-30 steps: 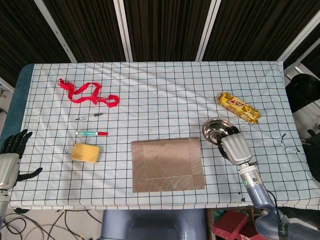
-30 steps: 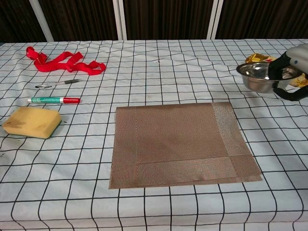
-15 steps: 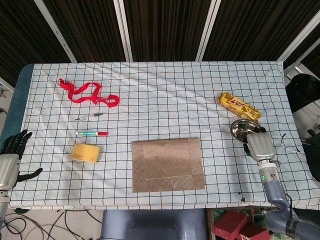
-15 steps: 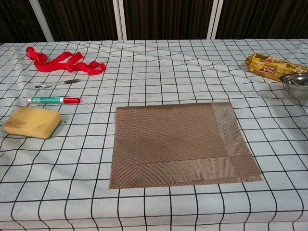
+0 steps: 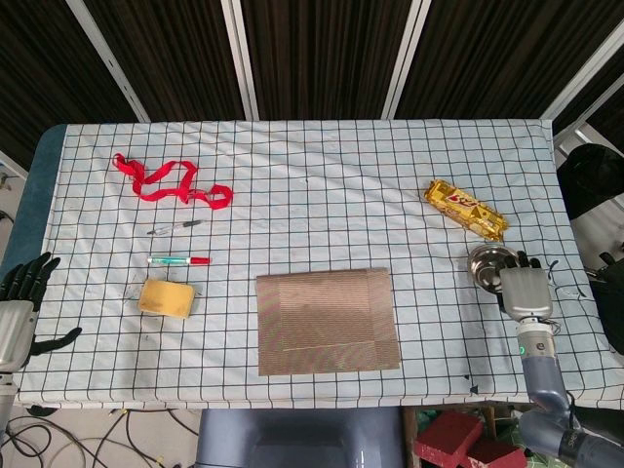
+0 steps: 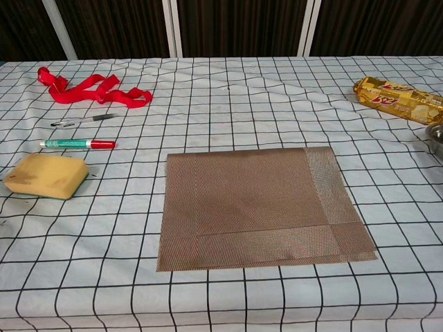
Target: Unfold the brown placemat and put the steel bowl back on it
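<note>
The brown placemat (image 5: 327,320) lies folded near the table's front edge, at the centre; the chest view shows the placemat (image 6: 259,206) with nothing on it. The steel bowl (image 5: 485,261) is at the far right, well off the mat, just below a gold snack pack. My right hand (image 5: 525,290) holds the bowl by its right rim, fingers over the edge. In the chest view only a sliver of the bowl (image 6: 436,134) shows at the right border, and the right hand is out of frame. My left hand (image 5: 21,300) hangs off the table's left edge with its fingers apart, holding nothing.
A gold snack pack (image 5: 465,209) lies above the bowl. On the left are a red ribbon (image 5: 171,182), a thin pen (image 5: 175,226), a red-and-green marker (image 5: 178,260) and a yellow sponge (image 5: 167,297). The checked tablecloth (image 5: 312,195) covers the table.
My right hand has carried the steel bowl from beside the mat's upper right corner out to the far right. The bowl has nearly left the chest view. The left hand has stayed put.
</note>
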Controlling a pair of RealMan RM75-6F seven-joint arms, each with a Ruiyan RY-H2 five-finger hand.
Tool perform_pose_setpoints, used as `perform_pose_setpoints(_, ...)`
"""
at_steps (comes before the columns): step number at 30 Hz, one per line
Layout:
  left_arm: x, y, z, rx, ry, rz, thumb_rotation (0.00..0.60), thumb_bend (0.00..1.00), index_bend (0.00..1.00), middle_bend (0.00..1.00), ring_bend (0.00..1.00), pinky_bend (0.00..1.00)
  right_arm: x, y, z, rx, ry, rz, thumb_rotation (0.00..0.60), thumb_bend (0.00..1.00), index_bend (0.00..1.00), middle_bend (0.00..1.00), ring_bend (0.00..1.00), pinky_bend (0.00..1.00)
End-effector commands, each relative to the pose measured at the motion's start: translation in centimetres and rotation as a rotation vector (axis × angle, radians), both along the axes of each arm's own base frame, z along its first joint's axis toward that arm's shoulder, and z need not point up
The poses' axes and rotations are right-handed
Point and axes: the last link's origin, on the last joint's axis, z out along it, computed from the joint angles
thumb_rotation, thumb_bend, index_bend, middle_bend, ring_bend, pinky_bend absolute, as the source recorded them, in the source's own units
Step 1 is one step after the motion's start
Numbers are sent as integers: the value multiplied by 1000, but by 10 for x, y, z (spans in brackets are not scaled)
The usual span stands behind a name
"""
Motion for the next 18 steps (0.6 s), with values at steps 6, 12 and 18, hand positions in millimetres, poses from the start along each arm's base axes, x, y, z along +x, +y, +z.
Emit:
perform_pose_setpoints(6,2,0,0,-3,-8,-13,600,13,0,0,0,0,27,18,14,-29,49,-38,600,137,128,36,16,191)
perform_pose_setpoints(12,3,-1,0,5,-16,-29,600,14,0,0,0,0,59,37,15,-19,-21,54,600,71,124,47,18,191)
perform_pose_setpoints(18,4,-1,1,16,-31,-46,600,13,0,0,0,0,97,61,2,59,-116,223,600,67,217,149,95,209)
